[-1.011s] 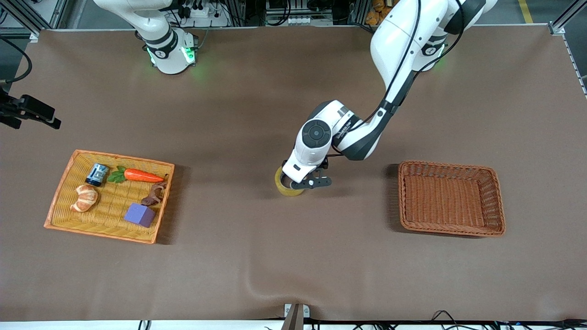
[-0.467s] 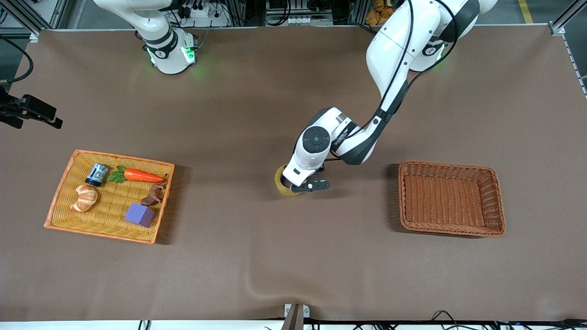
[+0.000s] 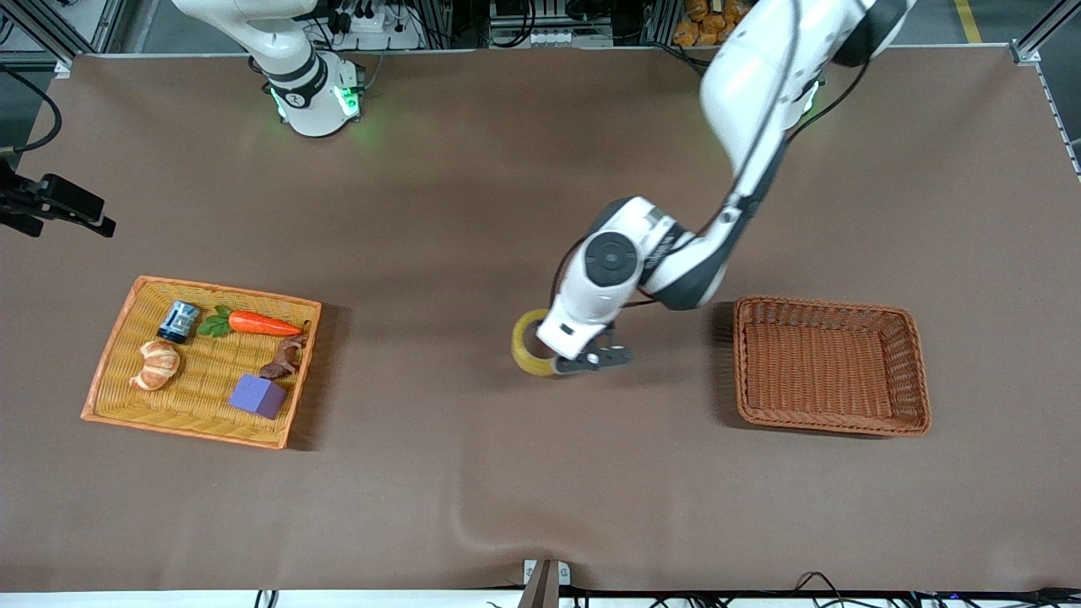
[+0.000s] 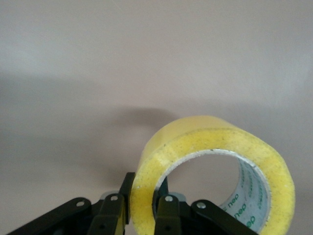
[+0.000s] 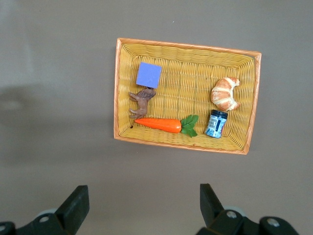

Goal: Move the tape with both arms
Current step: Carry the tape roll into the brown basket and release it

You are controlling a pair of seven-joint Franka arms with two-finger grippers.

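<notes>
Jaws of the left gripper (image 3: 583, 361) are clamped across the wall of the yellowish translucent ring of packing tape (image 3: 533, 342), one finger inside the grey core and one outside, as the left wrist view shows (image 4: 142, 215). That roll (image 4: 215, 166) is held flat, its hole axis roughly upright, and looks lifted just clear of the brown cloth-covered surface (image 3: 507, 490), about midway between the two baskets. The empty reddish-brown wicker basket (image 3: 832, 363) lies toward the left arm's end, so the left arm is the nearer one to it; judging from the task, that is the likely drop point, with the carry running sideways from the roll.

Jaws of the right gripper (image 5: 142, 208) are spread wide and hold nothing. It hangs high over the orange-rimmed yellow wicker tray (image 5: 122, 93), and the right arm waits. In that tray (image 3: 110, 355) lie a purple cube (image 3: 258, 395), an orange carrot (image 3: 264, 323), a brown animal figure (image 3: 285, 358), a croissant (image 3: 156, 364) and a small blue jar (image 3: 179, 321).
</notes>
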